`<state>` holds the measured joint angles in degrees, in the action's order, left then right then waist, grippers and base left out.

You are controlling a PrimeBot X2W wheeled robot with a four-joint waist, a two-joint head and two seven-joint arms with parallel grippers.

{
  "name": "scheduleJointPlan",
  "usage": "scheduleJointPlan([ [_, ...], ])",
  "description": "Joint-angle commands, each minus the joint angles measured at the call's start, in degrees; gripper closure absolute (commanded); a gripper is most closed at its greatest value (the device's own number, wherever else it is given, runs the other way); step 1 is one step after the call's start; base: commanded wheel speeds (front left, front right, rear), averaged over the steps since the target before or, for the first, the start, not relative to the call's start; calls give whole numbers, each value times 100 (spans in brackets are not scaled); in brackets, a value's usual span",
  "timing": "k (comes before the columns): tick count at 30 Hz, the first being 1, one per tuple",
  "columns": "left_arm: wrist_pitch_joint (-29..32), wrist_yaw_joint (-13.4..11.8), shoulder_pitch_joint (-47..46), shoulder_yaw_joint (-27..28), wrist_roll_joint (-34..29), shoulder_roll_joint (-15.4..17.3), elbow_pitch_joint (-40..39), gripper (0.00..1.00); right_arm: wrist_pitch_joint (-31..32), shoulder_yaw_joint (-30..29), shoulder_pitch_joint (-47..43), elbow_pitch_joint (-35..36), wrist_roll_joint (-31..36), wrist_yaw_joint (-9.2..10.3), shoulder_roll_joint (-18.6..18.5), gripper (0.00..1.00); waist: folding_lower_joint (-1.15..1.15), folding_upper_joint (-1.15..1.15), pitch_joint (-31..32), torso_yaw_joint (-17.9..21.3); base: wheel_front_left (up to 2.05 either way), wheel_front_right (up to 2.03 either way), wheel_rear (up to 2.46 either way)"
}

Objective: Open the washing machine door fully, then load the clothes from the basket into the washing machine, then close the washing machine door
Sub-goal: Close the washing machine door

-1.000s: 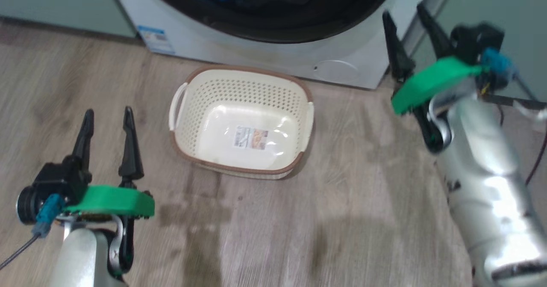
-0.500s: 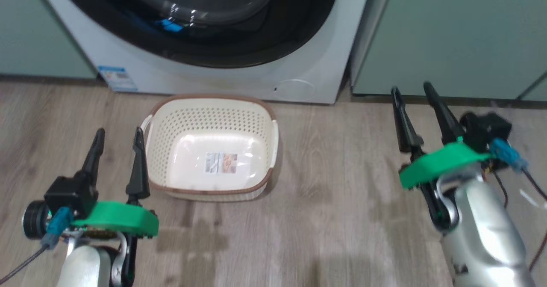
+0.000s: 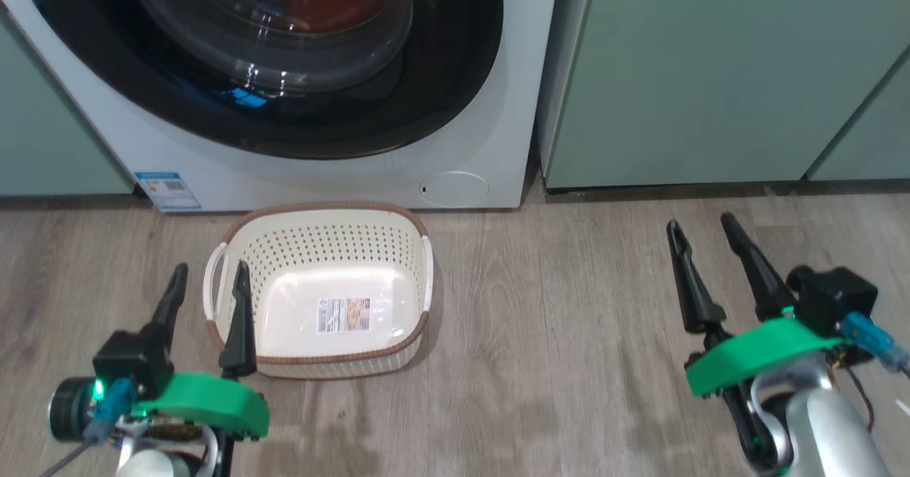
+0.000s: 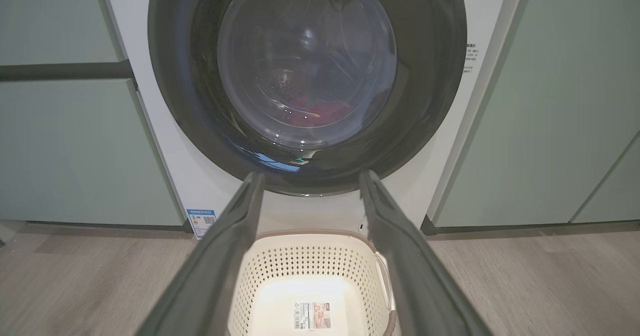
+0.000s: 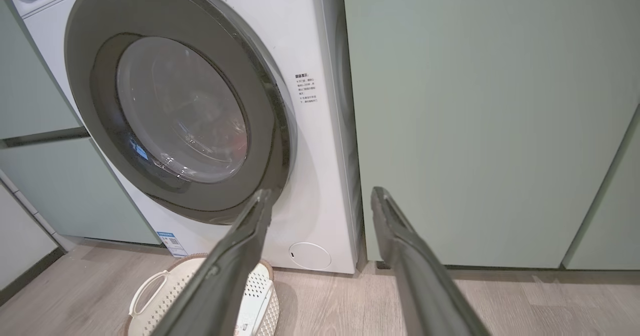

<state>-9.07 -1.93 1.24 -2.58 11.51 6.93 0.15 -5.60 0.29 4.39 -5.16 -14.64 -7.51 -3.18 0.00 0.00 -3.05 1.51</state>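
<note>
Left gripper (image 3: 212, 266): fingers apart, nothing held. Right gripper (image 3: 699, 220): likewise spread, empty. Just ahead of the left gripper, on the wood floor (image 3: 554, 335): the basket (image 3: 323, 207), sticker on its bottom. Beyond it, the washing machine (image 3: 462, 143), the washing machine door (image 3: 455, 86) shut. Left wrist view, through the glass: the clothes (image 4: 320, 113), a red patch low in the drum. Right wrist view: only a faint reddish tint there. Straight ahead of the right gripper: pale green cabinets (image 3: 711, 72).

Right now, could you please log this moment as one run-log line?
washing machine door: shut | clothes: red, seen through door | basket: empty, on floor | left gripper: open, empty | right gripper: open, empty
</note>
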Motion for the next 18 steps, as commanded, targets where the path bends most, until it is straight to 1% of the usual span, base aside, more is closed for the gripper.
scheduleJointPlan([
  [1,16,-47,-84,160,-62,98,-229,0,57,107,23,315,12,2,30,0,0,0,59,36,0,0,0],
  [8,85,-91,62,116,-51,105,-321,0,259,35,-281,703,38,2,30,0,0,0,93,73,0,0,0],
  [18,111,-118,32,91,-35,152,-374,0,295,-5,-334,833,9,2,30,0,0,0,52,66,0,0,0],
])
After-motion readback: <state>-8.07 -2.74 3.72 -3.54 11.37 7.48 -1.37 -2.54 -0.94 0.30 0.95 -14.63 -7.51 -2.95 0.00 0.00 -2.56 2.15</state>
